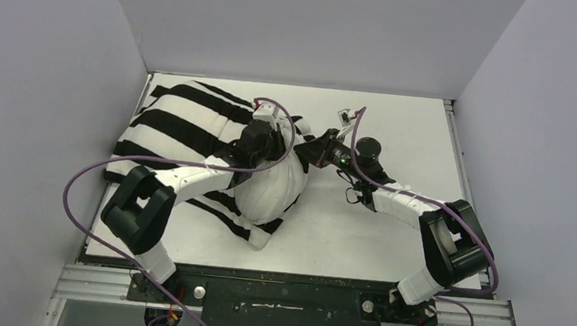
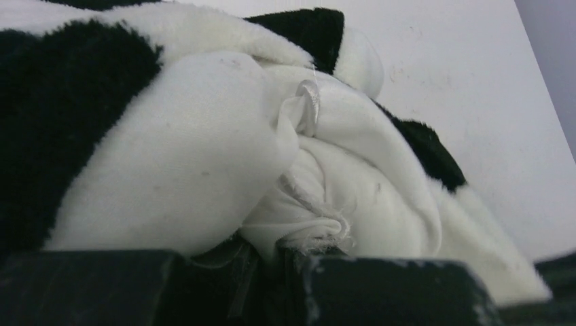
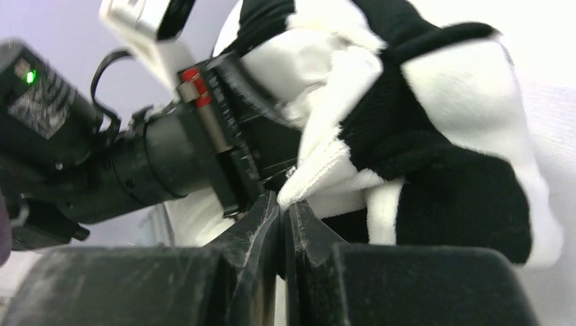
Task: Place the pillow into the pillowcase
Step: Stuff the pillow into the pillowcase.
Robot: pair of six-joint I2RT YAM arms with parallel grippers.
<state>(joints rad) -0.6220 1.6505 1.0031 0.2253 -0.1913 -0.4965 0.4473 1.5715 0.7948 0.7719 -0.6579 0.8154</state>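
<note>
We've got left fingers (image 2: 380,285) clamped on the squashy pillow (image 2: 326,197) corner, right fingers (image 3: 238,238) nipping the limp, light pillowcase (image 3: 441,102) hem, and edges should grip best.

Top cam looks down from the near side over the whole table (image 1: 398,133). Both wrist cams sit super close, sharing the pillowcase (image 3: 462,197) edge.

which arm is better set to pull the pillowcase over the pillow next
Right, probably. The right claw is shut on the hem of the striped pillowcase, ready to draw it along. The left claw pinches bunched white fabric, seemingly the pillow itself, so it suits anchoring.
</note>
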